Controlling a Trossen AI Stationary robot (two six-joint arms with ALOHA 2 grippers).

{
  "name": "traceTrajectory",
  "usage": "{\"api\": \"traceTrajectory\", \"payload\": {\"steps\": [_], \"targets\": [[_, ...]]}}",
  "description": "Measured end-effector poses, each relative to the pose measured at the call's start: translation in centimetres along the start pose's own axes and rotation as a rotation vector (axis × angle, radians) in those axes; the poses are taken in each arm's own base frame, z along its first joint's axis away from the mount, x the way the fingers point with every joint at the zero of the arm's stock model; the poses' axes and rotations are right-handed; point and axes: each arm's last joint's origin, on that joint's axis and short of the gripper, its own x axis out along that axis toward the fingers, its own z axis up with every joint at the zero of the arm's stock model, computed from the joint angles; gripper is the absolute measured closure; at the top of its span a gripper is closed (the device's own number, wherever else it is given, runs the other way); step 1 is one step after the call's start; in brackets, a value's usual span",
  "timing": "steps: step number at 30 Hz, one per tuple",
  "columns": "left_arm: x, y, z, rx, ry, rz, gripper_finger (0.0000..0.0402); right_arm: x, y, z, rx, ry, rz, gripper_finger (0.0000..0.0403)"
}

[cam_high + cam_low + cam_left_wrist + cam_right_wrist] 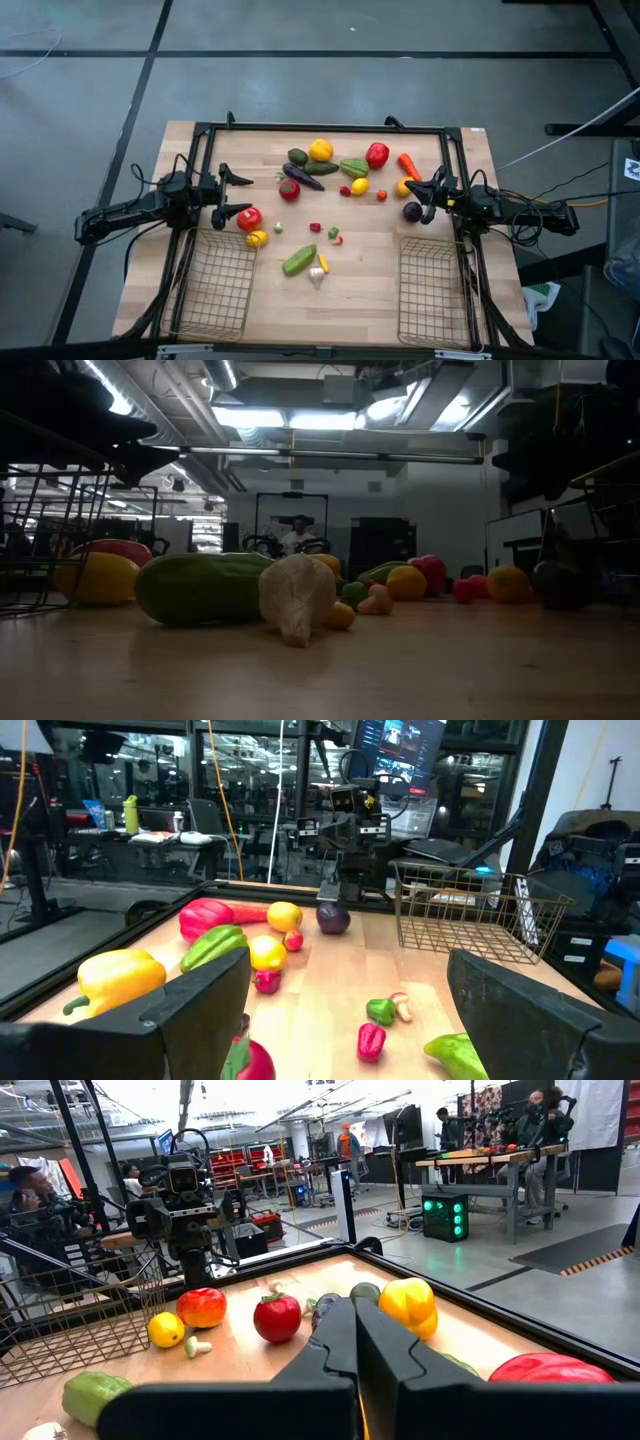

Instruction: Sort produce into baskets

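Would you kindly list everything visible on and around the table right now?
Table: one, light wood, dark frame.
Baskets: two, dark wire mesh, both empty; left basket and right basket at the near corners.
Produce: many pieces loose between the arms, including a yellow pepper, red pepper, carrot, red tomato, green cucumber, white garlic and a dark purple round piece.
Person: one, beyond the table in the low view.
Left gripper: open, beside the tomato.
Right gripper: shut, near the purple piece.

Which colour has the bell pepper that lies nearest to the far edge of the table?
Yellow. The bell pepper shows best in the high view.
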Motion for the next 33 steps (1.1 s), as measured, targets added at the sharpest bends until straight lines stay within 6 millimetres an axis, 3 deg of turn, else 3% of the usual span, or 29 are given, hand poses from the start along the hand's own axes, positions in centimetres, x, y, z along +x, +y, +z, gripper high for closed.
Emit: {"api": "traceTrajectory", "payload": {"steps": [8, 20, 26, 33], "targets": [[0.0, 0.0, 0.0, -0.015, -0.001, 0.0, 0.0066, 0.0, 0.0, 0.0, 0.0, 0.0, 0.0, 0.0402], [0.0, 0.1, 0.4, -0.324, -0.052, 0.05, 0.0066, 0.0, 0.0, 0.0, 0.0, 0.0, 0.0, 0.0402], [-0.2, 0.0, 2.0, -0.346, -0.114, 0.049, 0.0066, 0.0, 0.0, 0.0, 0.0, 0.0, 0.0, 0.0402], [0.0, -0.2, 5.8, -0.341, -0.04, 0.079, 0.0066, 0.0, 0.0, 0.0, 0.0, 0.0, 0.0, 0.0402]]}}
